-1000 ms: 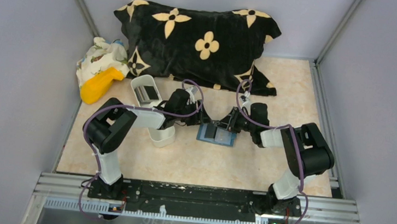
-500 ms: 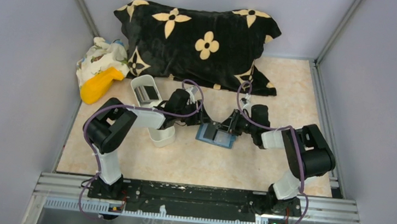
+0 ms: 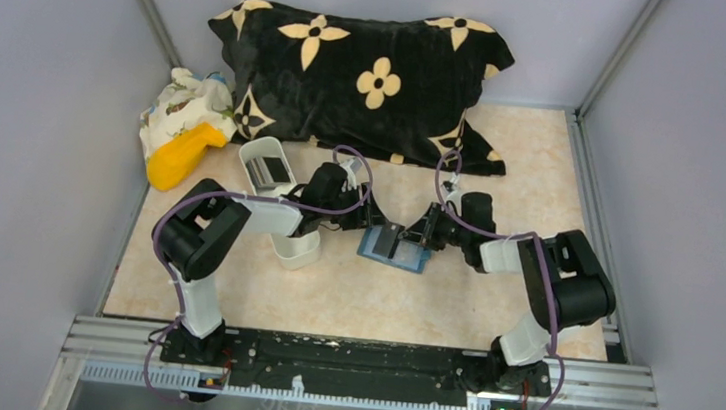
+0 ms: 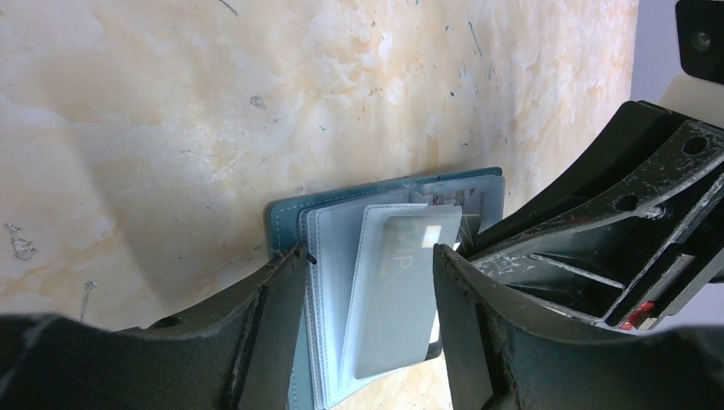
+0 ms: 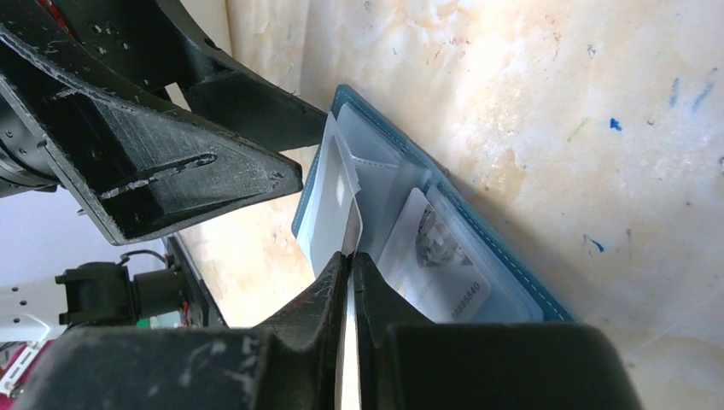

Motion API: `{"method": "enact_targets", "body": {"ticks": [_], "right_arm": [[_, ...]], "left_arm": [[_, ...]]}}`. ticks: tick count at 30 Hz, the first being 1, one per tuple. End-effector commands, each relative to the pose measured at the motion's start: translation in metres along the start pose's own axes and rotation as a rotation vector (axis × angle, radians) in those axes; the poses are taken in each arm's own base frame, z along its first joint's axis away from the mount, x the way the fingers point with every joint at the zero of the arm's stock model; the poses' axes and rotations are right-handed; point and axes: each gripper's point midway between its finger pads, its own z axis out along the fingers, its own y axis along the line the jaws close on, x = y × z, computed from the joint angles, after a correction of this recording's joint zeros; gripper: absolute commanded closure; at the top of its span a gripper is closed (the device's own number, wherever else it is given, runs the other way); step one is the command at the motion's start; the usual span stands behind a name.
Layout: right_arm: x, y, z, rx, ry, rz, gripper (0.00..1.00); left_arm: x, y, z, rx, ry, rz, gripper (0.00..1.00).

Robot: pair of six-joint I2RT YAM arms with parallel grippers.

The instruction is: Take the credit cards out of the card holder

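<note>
The blue card holder [image 3: 395, 249] lies open on the table between my two grippers. My left gripper [image 3: 369, 222] is open, with one finger on each side of the holder's clear sleeves [image 4: 329, 299]; its left finger [image 4: 273, 299] rests at the holder's teal edge [image 4: 286, 224]. A silvery credit card [image 4: 401, 290] marked VIP sticks up out of the sleeves. My right gripper [image 5: 352, 256] is shut on this card's thin edge [image 5: 329, 201]. Another pale card [image 5: 435, 266] with numbers sits in a sleeve of the holder [image 5: 475, 224].
A long white tray [image 3: 267, 171] holding a dark card stands behind the left arm, with a white tub [image 3: 296, 249] under that arm. A black flowered pillow [image 3: 371, 80] fills the back. A yellow object [image 3: 181, 155] and a printed cloth [image 3: 183, 97] lie at the back left.
My right gripper has closed onto the silvery card's edge and shifted slightly toward my base. The left gripper has kept its place and its opening.
</note>
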Motion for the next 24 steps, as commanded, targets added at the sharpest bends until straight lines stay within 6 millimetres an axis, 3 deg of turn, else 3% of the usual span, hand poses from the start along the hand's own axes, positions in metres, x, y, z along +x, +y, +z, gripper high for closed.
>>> {"method": "enact_targets", "body": {"ticks": [1,13,19,24], "right_arm": [[-0.014,0.007,-0.009,-0.008,-0.046,-0.061,0.97],[-0.022,-0.001,-0.021,0.047,-0.054,-0.068,1.00],[-0.025,-0.009,-0.040,0.083,-0.087,-0.060,1.00],[-0.045,-0.004,-0.065,0.105,-0.178,-0.084,1.00]], "left_arm": [[0.014,0.010,0.005,-0.028,0.048,-0.009,0.37],[0.013,0.009,0.005,-0.024,0.047,-0.010,0.37],[0.013,0.009,0.004,-0.023,0.044,0.000,0.37],[0.009,0.008,0.001,-0.031,0.033,0.014,0.37]]}}
